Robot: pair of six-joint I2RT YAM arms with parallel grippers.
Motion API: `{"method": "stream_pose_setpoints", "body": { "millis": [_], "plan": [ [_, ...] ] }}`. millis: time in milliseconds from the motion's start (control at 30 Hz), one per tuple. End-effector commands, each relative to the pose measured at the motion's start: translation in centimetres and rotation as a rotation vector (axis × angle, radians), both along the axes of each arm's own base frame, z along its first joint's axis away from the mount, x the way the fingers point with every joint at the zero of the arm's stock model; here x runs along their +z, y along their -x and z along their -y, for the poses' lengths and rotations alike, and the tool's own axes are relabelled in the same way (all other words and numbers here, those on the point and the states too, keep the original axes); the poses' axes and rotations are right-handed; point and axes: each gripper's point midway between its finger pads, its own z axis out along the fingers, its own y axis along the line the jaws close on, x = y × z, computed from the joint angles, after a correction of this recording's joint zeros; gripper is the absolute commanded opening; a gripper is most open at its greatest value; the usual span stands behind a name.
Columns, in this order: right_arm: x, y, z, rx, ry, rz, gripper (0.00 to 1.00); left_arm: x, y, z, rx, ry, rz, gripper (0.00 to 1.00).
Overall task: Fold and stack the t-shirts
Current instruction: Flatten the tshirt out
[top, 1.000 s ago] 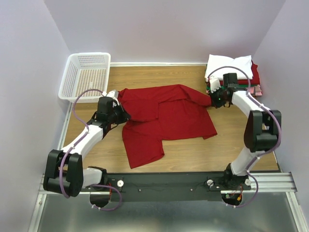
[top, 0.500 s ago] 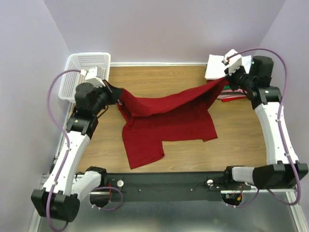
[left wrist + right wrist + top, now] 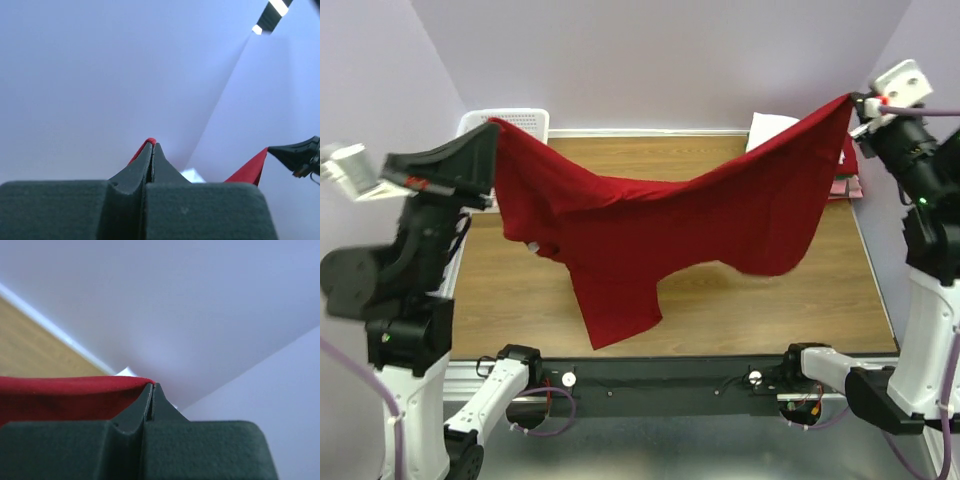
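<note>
The large dark red t-shirt (image 3: 660, 225) hangs stretched between both raised arms, its lower hem resting on the wooden table (image 3: 760, 310). My left gripper (image 3: 492, 130) is shut on its left corner, high by the basket; a red edge (image 3: 142, 149) shows at the fingertips in the left wrist view. My right gripper (image 3: 855, 100) is shut on the right corner, and red cloth (image 3: 65, 395) shows beside its closed jaws. The stack of folded t-shirts (image 3: 772, 130), white on top, sits at the back right, mostly hidden behind the lifted shirt.
A white mesh basket (image 3: 525, 120) stands at the back left, partly hidden by the shirt and the left arm. Lilac walls close in the back and sides. The black rail (image 3: 660, 380) with the arm bases runs along the near edge.
Both arms have risen and spread apart, lifting the red shirt off the table until it hangs stretched between them. Only the lower hem still touches the wood.
</note>
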Motion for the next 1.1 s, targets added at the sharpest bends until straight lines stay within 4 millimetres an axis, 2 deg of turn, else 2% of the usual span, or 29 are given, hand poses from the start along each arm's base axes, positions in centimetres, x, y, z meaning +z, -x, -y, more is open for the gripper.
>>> {"method": "stream_pose_setpoints", "body": {
  "millis": [0, 100, 133, 167, 233, 267, 333, 367, 433, 500, 567, 633, 667, 700, 733, 800, 833, 933, 967, 1033, 1067],
  "plan": [
    [7.8, 5.2, 0.3, -0.013, -0.038, 0.206, 0.01, 6.1, 5.4, -1.7, 0.017, 0.097, 0.198, 0.0],
    [11.6, 7.8, 0.6, -0.027, -0.061, 0.314, 0.01, 9.4, 8.9, -2.1, -0.004, 0.136, 0.32, 0.0],
    [13.8, 9.8, 0.7, -0.029, -0.075, 0.381, 0.0, 10.6, 10.7, -2.4, -0.016, 0.155, 0.369, 0.0],
    [14.9, 10.9, 0.8, -0.031, -0.084, 0.42, 0.0, 11.3, 11.6, -2.5, -0.019, 0.165, 0.393, 0.0],
    [16.5, 12.5, 0.9, -0.036, -0.104, 0.479, 0.01, 12.9, 13.5, -3.0, -0.019, 0.184, 0.454, 0.0],
    [17.8, 13.9, 1.0, -0.035, -0.11, 0.531, 0.0, 14.0, 15.3, -3.3, -0.021, 0.195, 0.5, 0.0],
    [18.8, 15.6, 1.0, -0.031, -0.129, 0.579, 0.0, 14.9, 16.8, -3.6, -0.02, 0.203, 0.539, 0.0],
    [19.6, 16.5, 1.0, -0.029, -0.133, 0.615, 0.0, 15.6, 18.1, -3.9, -0.018, 0.213, 0.576, 0.0],
    [20.7, 17.7, 1.2, -0.031, -0.146, 0.662, 0.0, 16.3, 19.2, -4.3, -0.017, 0.231, 0.607, 0.0],
    [21.2, 17.9, 1.5, -0.046, -0.151, 0.683, 0.0, 16.5, 19.6, -4.6, -0.01, 0.242, 0.619, 0.0],
    [21.5, 17.7, 1.8, -0.065, -0.151, 0.697, 0.0, 16.6, 18.9, -4.7, -0.002, 0.249, 0.613, 0.0],
    [21.3, 16.4, 2.0, -0.075, -0.153, 0.678, 0.0, 16.6, 17.2, -4.8, 0.023, 0.259, 0.586, 0.0],
    [21.0, 15.5, 1.9, -0.076, -0.152, 0.664, 0.0, 16.2, 15.7, -4.8, 0.032, 0.259, 0.559, 0.0],
    [20.0, 13.5, 1.8, -0.072, -0.152, 0.617, 0.0, 15.9, 14.2, -4.7, 0.048, 0.256, 0.538, 0.0],
    [19.3, 12.3, 1.7, -0.066, -0.15, 0.589, 0.0, 15.0, 11.9, -4.5, 0.059, 0.253, 0.489, 0.0],
    [17.4, 9.6, 1.4, -0.055, -0.15, 0.517, 0.0, 13.7, 8.9, -4.2, 0.075, 0.245, 0.438, 0.0],
    [15.0, 6.9, 1.0, -0.038, -0.147, 0.434, 0.0, 11.9, 5.5, -4.5, 0.121, 0.251, 0.367, 0.0],
    [10.4, 2.8, -0.3, 0.025, -0.145, 0.29, 0.0, 8.1, -0.1, -4.2, 0.172, 0.23, 0.253, 0.0],
    [6.6, -0.2, -0.7, 0.04, -0.148, 0.185, 0.0, 5.0, -3.1, -4.1, 0.197, 0.216, 0.174, 0.0],
    [2.4, -2.9, -1.6, 0.082, -0.138, 0.077, 0.0, 1.6, -6.8, -3.6, 0.213, 0.195, 0.097, 0.0],
    [-0.8, -4.8, -1.8, 0.088, -0.146, 0.002, 0.01, -1.9, -9.4, -3.3, 0.223, 0.186, 0.021, 0.0]
  ]
}}
